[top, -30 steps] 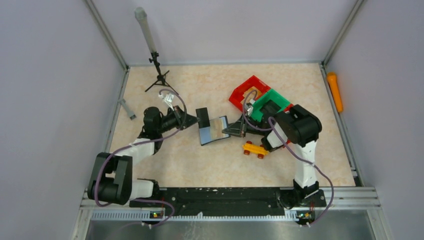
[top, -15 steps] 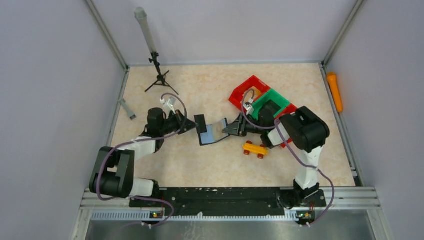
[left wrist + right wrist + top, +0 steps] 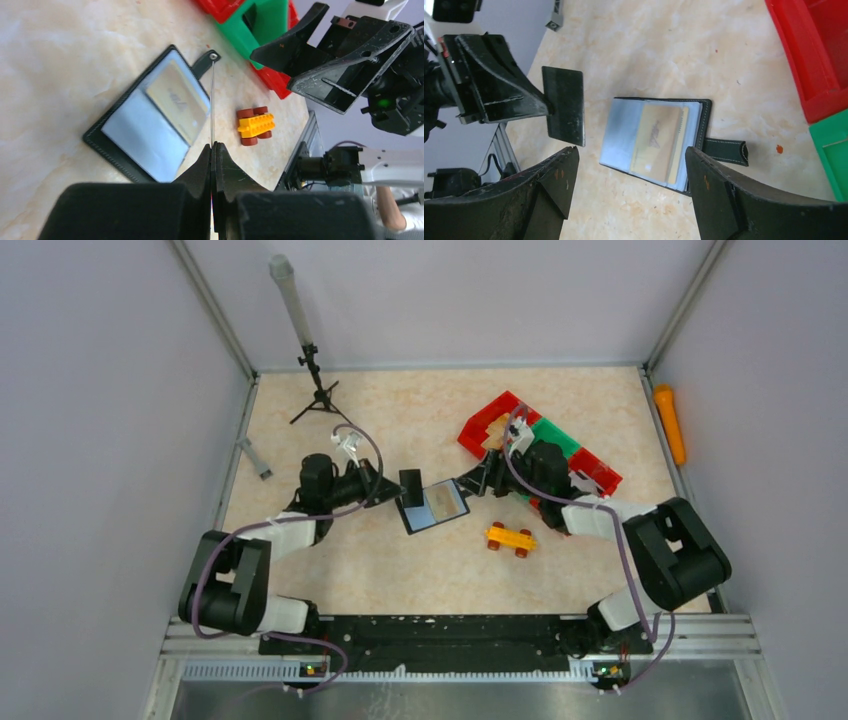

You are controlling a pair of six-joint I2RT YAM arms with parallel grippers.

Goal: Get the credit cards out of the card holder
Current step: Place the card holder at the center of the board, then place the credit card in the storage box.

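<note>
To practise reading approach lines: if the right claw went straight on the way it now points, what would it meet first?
Most likely the dark card in the left tool, which is ahead of the right claw; depth is hard to judge.

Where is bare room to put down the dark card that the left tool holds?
Free: the far strip between the tripod and the red bin, and the near strip between the toy car and the base rail. Crowded: around the open card holder, between the left tool with its card and the right tool.
</note>
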